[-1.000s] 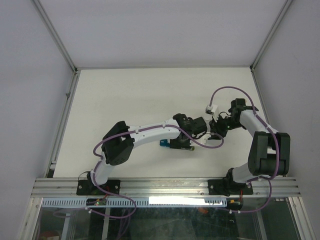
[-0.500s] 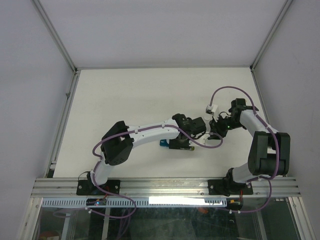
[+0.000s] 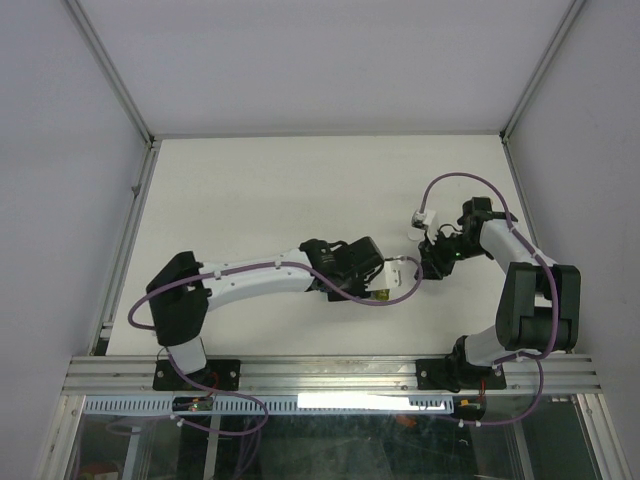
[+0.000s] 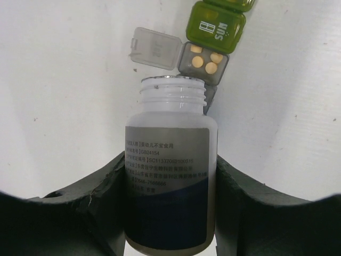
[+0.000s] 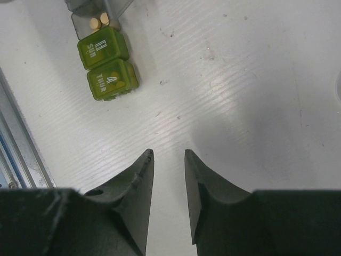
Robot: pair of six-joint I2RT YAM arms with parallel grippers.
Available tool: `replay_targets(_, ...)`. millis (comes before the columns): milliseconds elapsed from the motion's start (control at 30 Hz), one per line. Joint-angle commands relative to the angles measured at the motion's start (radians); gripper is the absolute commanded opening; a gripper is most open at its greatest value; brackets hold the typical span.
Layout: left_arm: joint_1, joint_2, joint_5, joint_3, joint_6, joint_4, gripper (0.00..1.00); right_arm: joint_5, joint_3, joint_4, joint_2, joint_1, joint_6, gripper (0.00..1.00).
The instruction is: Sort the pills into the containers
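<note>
While the left gripper (image 4: pixel 170 184) grasps the uncapped bottle (image 4: pixel 170 138), filling the open grey compartment (image 4: pixel 183 60) with pills (image 4: pixel 197 62) seems underway; next, tip gently. The right gripper (image 5: pixel 169 160) hangs empty, slightly parted.

Containers (image 4: pixel 216 26) glossy translucent plastic; bottle (image 4: pixel 173 109) smooth white plastic.

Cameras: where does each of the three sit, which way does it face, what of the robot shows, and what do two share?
Top external: above and behind the arms, looking down on the white table; left arm and right arm show whole.
Left wrist: on the left wrist, facing along the left hand, shut on the white bottle, toward the open grey compartment.
Right wrist: on the right wrist, facing down at the table past the open right hand.
Shared: both wrist views show that grey compartment, its pills and the green SUN compartment.
</note>
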Motion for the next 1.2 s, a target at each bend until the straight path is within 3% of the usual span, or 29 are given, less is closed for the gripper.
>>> replay_targets(0,0.002,-0.226,0.049,-0.218,-0.067,0.403,0.0,-0.079,0.044,-0.056,-0.037,-0.013,-0.073,0.33)
replay_targets(167,0.02,-0.501,0.19,-0.613,-0.133,1.034,0.0,-0.132,0.107,-0.133,-0.086,-0.023,-0.13,0.34)
replay_targets(333,0.064,-0.641,0.36,-0.937,-0.223,1.628,0.0,-0.224,0.193,-0.156,-0.152,-0.025,-0.152,0.39)
replay_targets(400,0.107,-0.66,0.455,-1.026,-0.304,1.841,0.0,-0.291,0.211,-0.149,-0.189,-0.025,-0.177,0.54)
replay_targets(533,0.247,-0.594,0.78,-1.147,-0.586,2.308,0.0,-0.471,0.149,-0.136,-0.286,-0.025,-0.409,0.94)
replay_targets(600,0.316,-0.518,0.999,-1.13,-0.784,2.502,0.0,-0.533,0.114,-0.085,-0.321,-0.024,-0.424,0.99)
replay_targets(700,0.347,-0.465,1.237,-1.021,-0.984,2.554,0.0,-0.561,0.127,-0.036,-0.333,-0.024,-0.339,0.99)
replay_targets(800,0.348,-0.457,1.321,-0.967,-1.014,2.555,0.0,-0.503,0.134,-0.051,-0.343,-0.024,-0.338,0.98)
replay_targets(967,0.371,-0.498,1.249,-1.025,-0.868,2.473,0.0,-0.358,0.111,-0.007,-0.371,-0.025,-0.285,0.97)
replay_targets(1167,0.374,-0.614,1.101,-1.067,-0.607,2.129,0.0,-0.16,0.055,0.12,-0.286,-0.024,-0.311,0.99)
